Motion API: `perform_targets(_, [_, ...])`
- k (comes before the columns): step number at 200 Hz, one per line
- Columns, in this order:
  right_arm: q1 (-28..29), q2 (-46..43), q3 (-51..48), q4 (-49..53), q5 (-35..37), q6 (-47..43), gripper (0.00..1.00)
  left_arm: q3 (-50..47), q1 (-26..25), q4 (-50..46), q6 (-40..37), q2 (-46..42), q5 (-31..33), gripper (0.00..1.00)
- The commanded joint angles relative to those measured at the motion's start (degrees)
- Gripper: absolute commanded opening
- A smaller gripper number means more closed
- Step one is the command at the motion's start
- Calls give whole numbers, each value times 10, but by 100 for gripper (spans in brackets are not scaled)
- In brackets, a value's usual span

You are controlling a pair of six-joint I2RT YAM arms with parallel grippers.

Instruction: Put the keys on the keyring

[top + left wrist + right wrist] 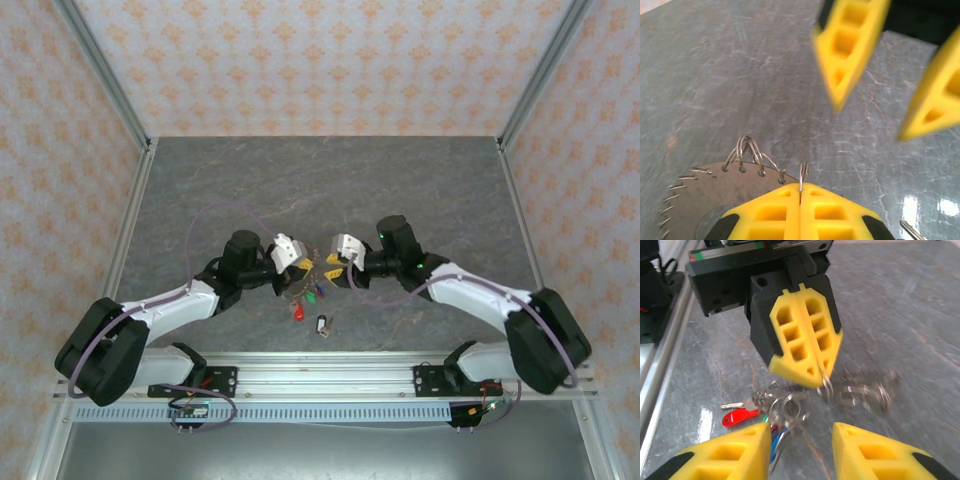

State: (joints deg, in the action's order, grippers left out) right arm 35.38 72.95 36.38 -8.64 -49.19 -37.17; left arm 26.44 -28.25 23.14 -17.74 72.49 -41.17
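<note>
Grey marbled table point(400, 200), orange-patterned walls around. Near its centre, left gripper point(304, 266) with jaws pressed flat together, pinching a thin wire loop on the rim of the keyring point(761, 171). Rest of that ribbed grey-brown ring trailing off toward 8 o'clock of the fingertips in the left wrist view. Right gripper point(333, 268) just at 3 o'clock of the left one, facing it, fingers spread apart, gripping nothing. Keys point(306, 298) bunched on the table at 6 o'clock of both grippers, red tag point(298, 312) nearest the arm bases, green tag point(313, 297) beside it. Small black piece point(323, 325) lying apart at 5 o'clock of the bunch.
</note>
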Motion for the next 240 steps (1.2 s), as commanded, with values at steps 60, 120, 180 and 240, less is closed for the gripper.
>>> perform_targets(60, [158, -6, -67, 39, 178, 267, 29, -47, 24, 162, 116, -6, 64, 0])
perform_targets(120, [253, 23, -96, 21, 236, 218, 34, -70, 29, 169, 125, -15, 93, 0])
perform_targets(180, [260, 84, -78, -10, 227, 190, 34, -74, 29, 160, 122, -29, 85, 0])
perform_targets(240, [260, 104, -76, -46, 227, 181, 34, -73, 29, 145, 116, -44, 77, 0])
